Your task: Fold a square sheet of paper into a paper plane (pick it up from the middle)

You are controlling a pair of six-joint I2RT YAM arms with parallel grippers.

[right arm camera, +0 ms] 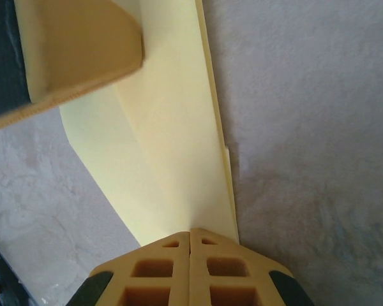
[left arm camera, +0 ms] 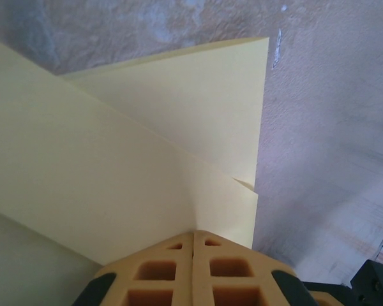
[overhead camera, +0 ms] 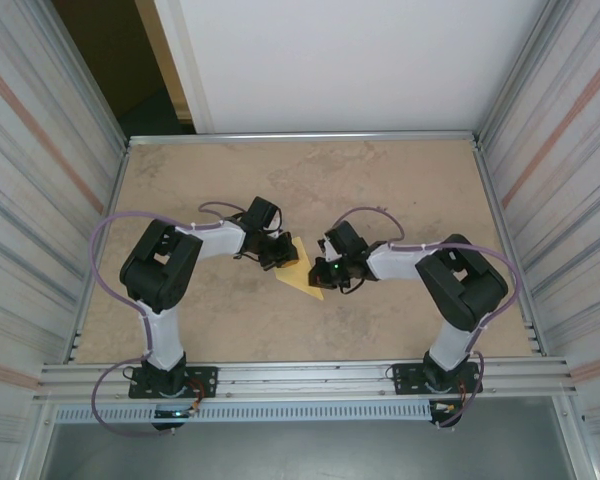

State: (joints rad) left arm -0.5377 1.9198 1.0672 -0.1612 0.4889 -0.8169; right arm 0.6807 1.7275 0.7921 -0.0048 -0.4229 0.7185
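**A:** How was the left gripper (left arm camera: 193, 236) found?

**B:** It was seen at the bottom centre of the left wrist view. Its jaws were pressed together, and an edge of the paper plane (left arm camera: 115, 172) was pinched at their tips.

**A:** And the right gripper (right arm camera: 190, 233)?

**B:** The same was noted at the bottom centre of the right wrist view, where the jaws were closed on the paper's narrow end. A finger (right arm camera: 83, 51) of the left gripper was seen over the paper at the upper left of that frame.

**A:** Where was the paper located overall?

**B:** In the top view it was seen just below the centre of the frame, held between the two grippers. Its sharp tip was pointed toward the bottom edge. Folded yellow layers were visible in the left wrist view, crossed by a diagonal crease. The mottled beige worktop (overhead camera: 400, 180) was seen all around it. Whether the paper was touching the worktop could not be told.
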